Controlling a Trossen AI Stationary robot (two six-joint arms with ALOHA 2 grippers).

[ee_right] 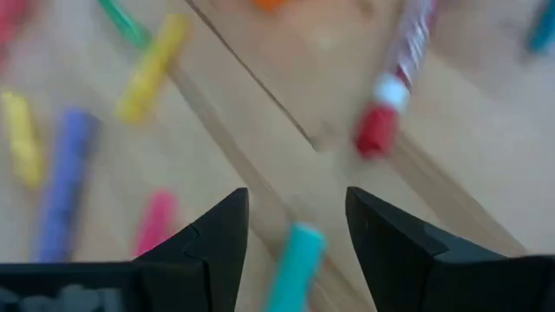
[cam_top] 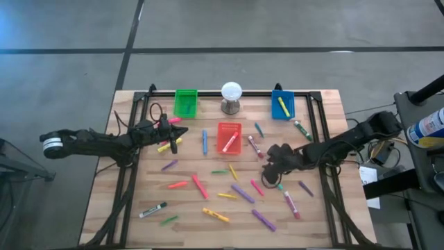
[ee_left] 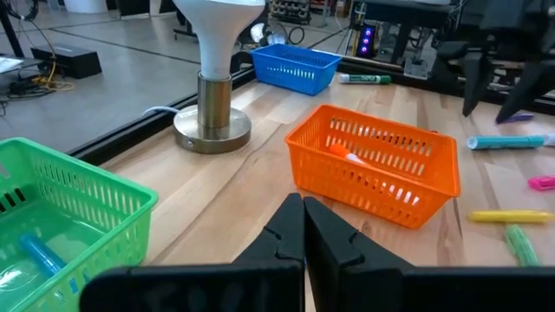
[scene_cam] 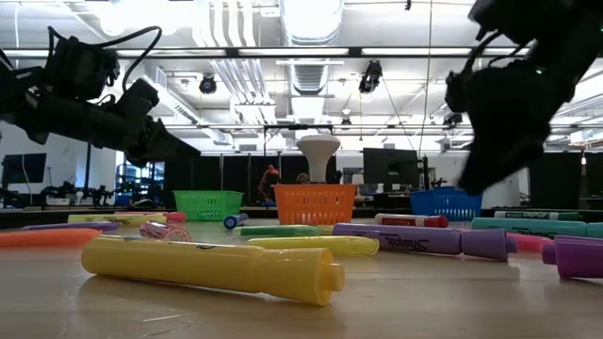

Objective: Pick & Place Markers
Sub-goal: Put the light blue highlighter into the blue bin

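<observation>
Markers lie scattered across the table; a teal one sits between the right gripper's spread fingers. Light, stiff, slick: pinch mid-barrel. Left gripper, at nine o'clock, is closed and empty.

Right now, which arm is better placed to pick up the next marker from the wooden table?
The right arm. Its open right pincer hovers directly over a teal capped marker on the table. The shut left pincer points toward the green plastic bin.

Right hand gapes wide; left hand is closed.
</observation>
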